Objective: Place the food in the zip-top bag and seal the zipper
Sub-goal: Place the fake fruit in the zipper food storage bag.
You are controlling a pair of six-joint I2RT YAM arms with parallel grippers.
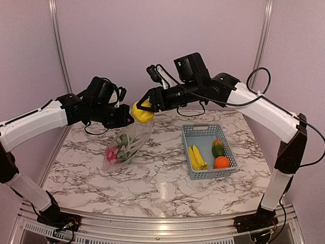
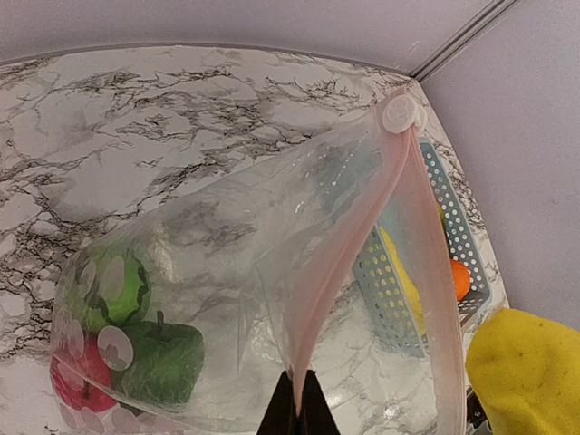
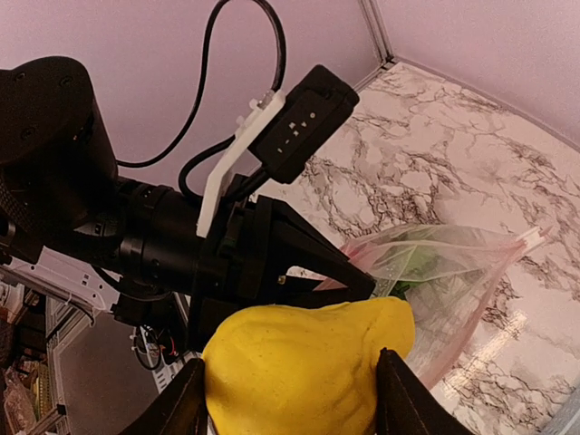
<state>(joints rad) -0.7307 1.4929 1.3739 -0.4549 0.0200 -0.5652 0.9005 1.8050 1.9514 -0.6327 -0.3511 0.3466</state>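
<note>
My left gripper (image 1: 126,118) is shut on the pinkish zipper (image 2: 349,263) of the clear zip-top bag (image 1: 129,142), holding its mouth up while the bag hangs down to the table. Inside the bag lie a green pepper (image 2: 163,358), a striped melon (image 2: 113,290) and a red-pink ball (image 2: 77,381). My right gripper (image 1: 143,108) is shut on a yellow pepper (image 3: 304,372) right at the bag's mouth, beside the left fingers (image 3: 340,263). That pepper also shows at the lower right of the left wrist view (image 2: 526,372).
A grey-blue slotted basket (image 1: 202,131) stands right of centre on the marble table (image 1: 152,178). It holds yellow bananas (image 1: 197,157), a green vegetable (image 1: 218,148) and an orange (image 1: 221,162). A metal frame post (image 1: 57,40) rises at the back left.
</note>
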